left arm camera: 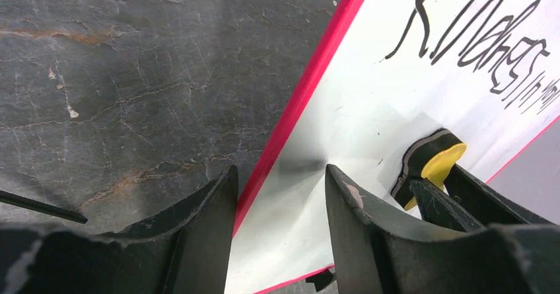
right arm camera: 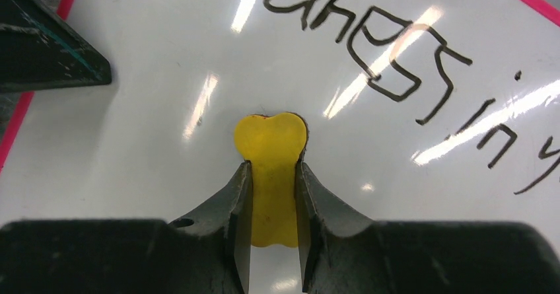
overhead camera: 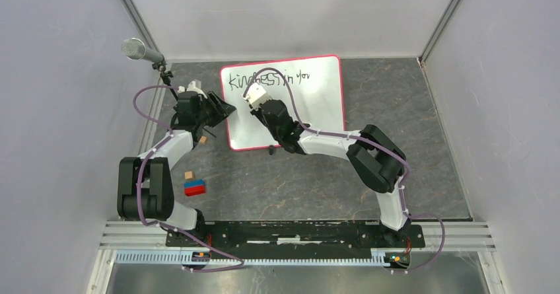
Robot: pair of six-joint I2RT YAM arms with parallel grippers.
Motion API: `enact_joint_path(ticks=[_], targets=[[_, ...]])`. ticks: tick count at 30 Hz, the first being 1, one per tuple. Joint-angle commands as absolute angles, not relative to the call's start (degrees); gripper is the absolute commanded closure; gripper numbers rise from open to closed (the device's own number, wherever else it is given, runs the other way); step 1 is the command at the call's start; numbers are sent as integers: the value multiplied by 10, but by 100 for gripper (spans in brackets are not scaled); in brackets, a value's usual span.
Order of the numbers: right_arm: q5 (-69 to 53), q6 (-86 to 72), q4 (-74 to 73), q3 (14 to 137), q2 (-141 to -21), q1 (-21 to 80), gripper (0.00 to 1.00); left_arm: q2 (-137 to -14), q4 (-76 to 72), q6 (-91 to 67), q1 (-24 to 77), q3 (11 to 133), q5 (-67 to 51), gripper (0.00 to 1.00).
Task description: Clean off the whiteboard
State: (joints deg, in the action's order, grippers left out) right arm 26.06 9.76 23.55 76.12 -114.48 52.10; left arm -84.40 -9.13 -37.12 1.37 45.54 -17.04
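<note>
The whiteboard (overhead camera: pixel 317 102) stands propped at a slant at the back middle of the table, red-rimmed, with black handwriting (overhead camera: pixel 267 79) along its far edge. My right gripper (overhead camera: pixel 254 102) is shut on a yellow eraser (right arm camera: pixel 271 139) and holds it against the board just below the writing (right arm camera: pixel 389 56). My left gripper (overhead camera: pixel 224 109) is open at the board's left edge. In the left wrist view its fingers (left arm camera: pixel 280 175) straddle the red rim (left arm camera: pixel 297 102), one over the table, one over the board (left arm camera: pixel 370 109). The eraser (left arm camera: pixel 442 162) also shows there.
A microphone (overhead camera: pixel 140 49) on a stand is at the back left. A blue-and-red block (overhead camera: pixel 195 187) and two small wooden cubes (overhead camera: pixel 189 174) lie near the left arm. A black foot (overhead camera: pixel 273 150) sticks out of the board's near edge. Grey walls enclose the table.
</note>
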Motion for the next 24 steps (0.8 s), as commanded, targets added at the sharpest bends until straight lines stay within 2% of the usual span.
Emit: enact_joint_path(ticks=[1, 10, 15, 20, 24], targets=[[246, 132, 204, 835, -1196, 540, 79, -846, -114, -391, 21, 455, -189, 43], [235, 132, 194, 870, -1230, 575, 79, -850, -102, -386, 23, 462, -189, 44], [298, 155, 210, 854, -1191, 568, 79, -840, -87, -379, 23, 469, -172, 45], [324, 171, 300, 763, -1082, 532, 78, -834, -63, -383, 22, 481, -163, 34], [282, 163, 316, 758, -1062, 472, 77, -834, -64, -386, 22, 480, -161, 29]])
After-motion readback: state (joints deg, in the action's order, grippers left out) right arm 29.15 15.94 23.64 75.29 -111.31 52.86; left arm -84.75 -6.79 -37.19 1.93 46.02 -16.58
